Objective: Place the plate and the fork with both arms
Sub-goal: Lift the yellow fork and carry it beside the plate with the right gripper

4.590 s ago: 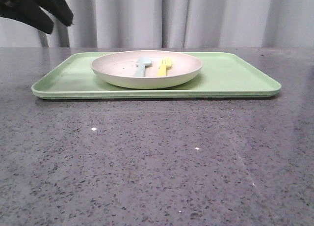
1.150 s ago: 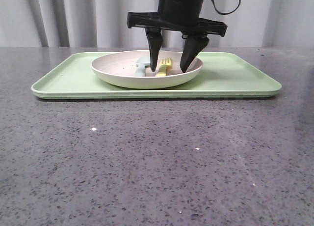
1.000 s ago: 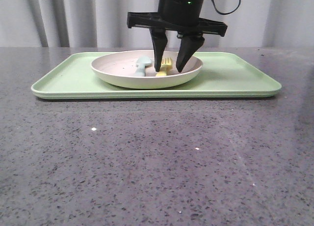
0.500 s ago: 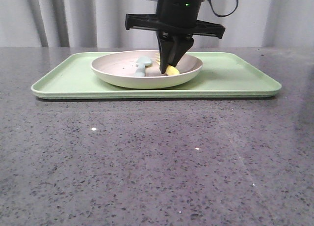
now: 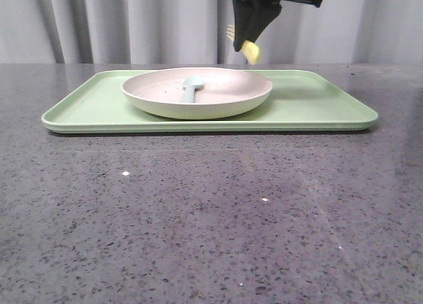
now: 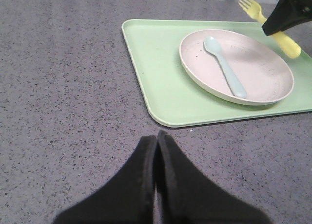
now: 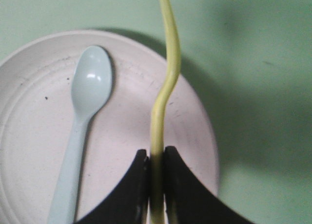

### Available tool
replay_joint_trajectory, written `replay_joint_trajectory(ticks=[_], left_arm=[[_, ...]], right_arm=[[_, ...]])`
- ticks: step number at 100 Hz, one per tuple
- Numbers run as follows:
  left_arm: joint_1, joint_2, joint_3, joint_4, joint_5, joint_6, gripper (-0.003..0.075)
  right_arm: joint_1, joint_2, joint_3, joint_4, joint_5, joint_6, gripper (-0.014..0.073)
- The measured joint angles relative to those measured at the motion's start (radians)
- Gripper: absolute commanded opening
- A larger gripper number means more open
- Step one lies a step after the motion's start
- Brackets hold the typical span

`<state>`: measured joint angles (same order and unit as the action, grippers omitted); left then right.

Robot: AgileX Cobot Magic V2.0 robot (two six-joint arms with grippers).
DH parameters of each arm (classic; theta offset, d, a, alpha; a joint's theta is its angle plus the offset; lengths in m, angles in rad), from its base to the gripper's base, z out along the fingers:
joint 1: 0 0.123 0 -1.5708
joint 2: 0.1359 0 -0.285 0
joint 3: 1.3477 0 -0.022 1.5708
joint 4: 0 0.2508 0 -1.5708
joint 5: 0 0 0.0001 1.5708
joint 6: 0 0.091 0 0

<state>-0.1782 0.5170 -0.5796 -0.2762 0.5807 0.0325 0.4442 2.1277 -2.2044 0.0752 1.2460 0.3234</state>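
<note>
Grey speckled surface (image 5: 198,218) lies nearest, with the empty left hand (image 6: 157,185) clenched above it, then the tray (image 5: 317,109) bearing the plate (image 5: 197,92) and spoon (image 5: 190,87), while the right hand (image 5: 250,36) grips the fork (image 5: 246,47) aloft above the plate's right rim.

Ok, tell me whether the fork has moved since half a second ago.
Yes. The fork has gone up and to the right: it lay in the plate and now hangs above its rim, clamped in the right gripper.
</note>
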Motion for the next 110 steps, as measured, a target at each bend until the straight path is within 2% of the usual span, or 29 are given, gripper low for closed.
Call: replay_joint_trajectory(ticks=[40, 71, 92, 99, 110], left_arm=[[0.0, 0.0, 0.0, -0.002, 0.0, 0.0, -0.002], [0.0, 0.0, 0.0, -0.002, 0.0, 0.0, -0.002], [0.0, 0.0, 0.0, -0.002, -0.002, 0.0, -0.002], [0.0, 0.0, 0.0, -0.002, -0.002, 0.0, -0.002], [0.0, 0.0, 0.0, -0.002, -0.004, 0.0, -0.002]], right_arm=[[-0.092, -0.05, 0.042, -0.031, 0.002, -0.014, -0.0068], [-0.094, -0.052, 0.17, -0.063, 0.002, -0.031, -0.0068], [-0.094, -0.052, 0.185, -0.069, 0.001, -0.034, -0.0062], [-0.094, -0.052, 0.185, -0.069, 0.001, -0.034, -0.0029], [-0.094, -0.049, 0.185, -0.067, 0.001, -0.034, 0.0107]])
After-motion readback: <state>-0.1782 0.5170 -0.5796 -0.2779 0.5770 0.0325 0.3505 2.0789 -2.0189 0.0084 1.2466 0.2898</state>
